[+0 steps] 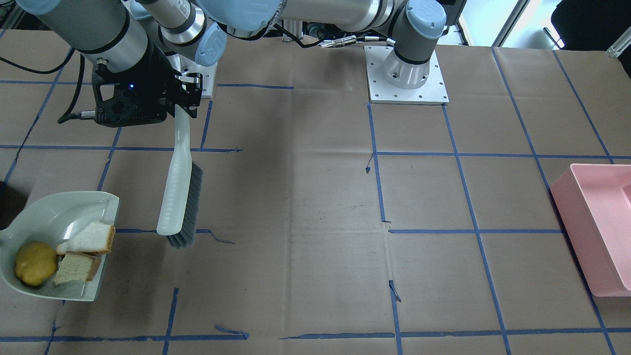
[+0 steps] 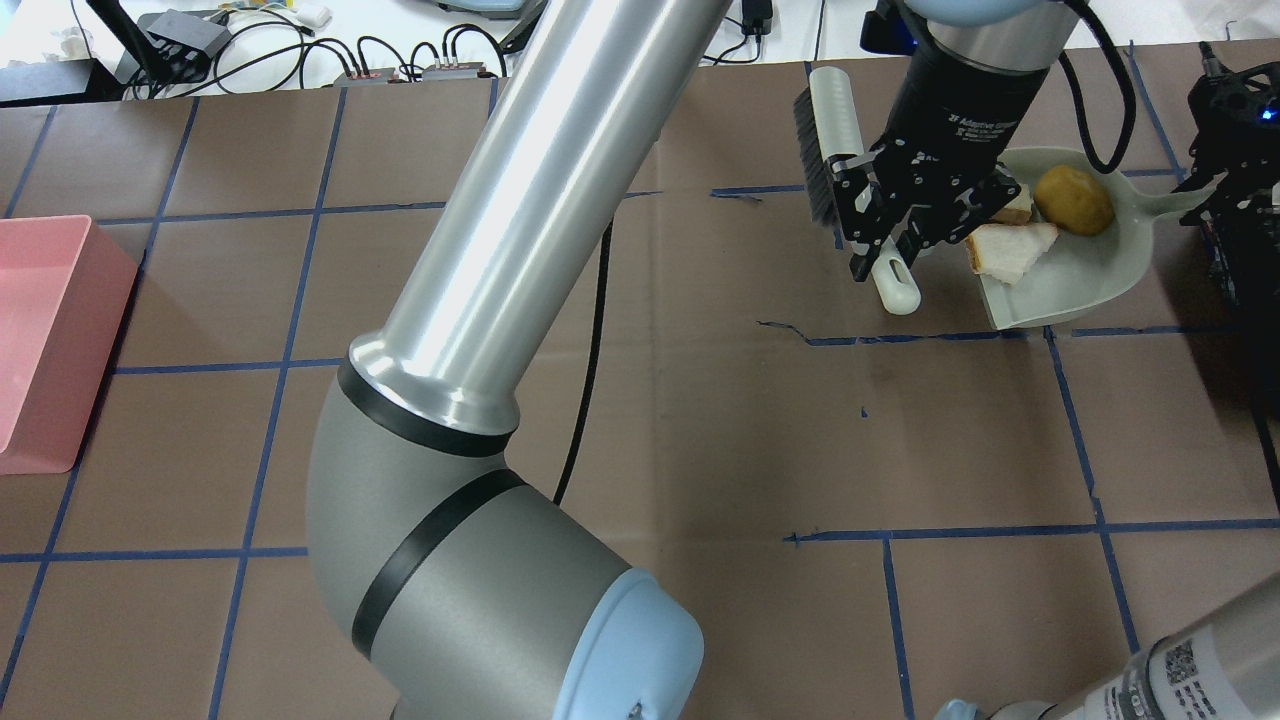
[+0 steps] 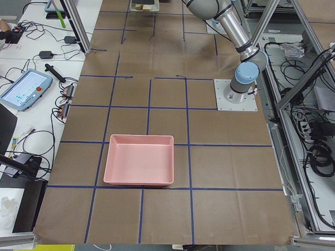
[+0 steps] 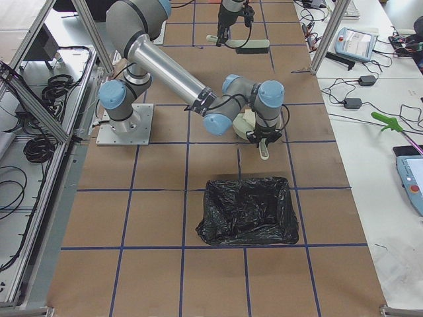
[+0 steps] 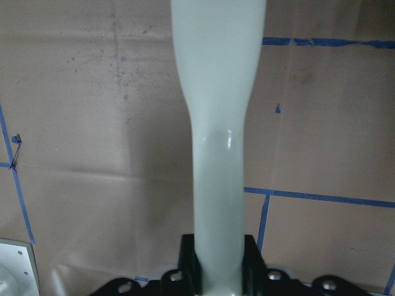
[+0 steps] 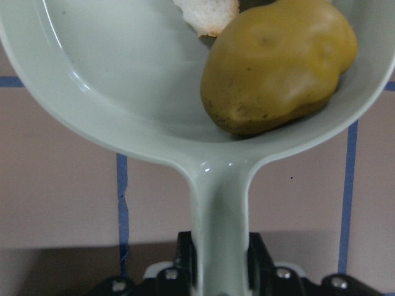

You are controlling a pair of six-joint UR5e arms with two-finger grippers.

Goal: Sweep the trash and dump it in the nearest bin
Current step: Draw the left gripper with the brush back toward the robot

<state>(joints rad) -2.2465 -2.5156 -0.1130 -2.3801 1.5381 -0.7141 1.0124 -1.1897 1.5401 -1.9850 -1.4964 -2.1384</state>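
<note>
The trash lies in a pale green dustpan [image 1: 49,212]: a yellow-brown potato-like lump [image 1: 35,263] and two pieces of white bread [image 1: 91,238]. My right gripper [image 6: 219,259] is shut on the dustpan's handle, and the lump [image 6: 278,61] shows in its wrist view. A pale-handled brush [image 1: 180,197] with grey bristles hangs beside the pan's open mouth, its bristles facing away from the pan. On the brush handle my left gripper [image 1: 185,106] is shut. From overhead, that gripper [image 2: 890,255] partly covers the bread [image 2: 1010,248] in the dustpan [image 2: 1080,270].
A black-bagged bin [image 4: 248,211] stands on the table close to the dustpan [image 4: 246,122]. A pink bin [image 1: 596,227] sits at the table's far end, on my left. Blue tape lines cross the brown table cover. My left arm's long tube spans the table's middle.
</note>
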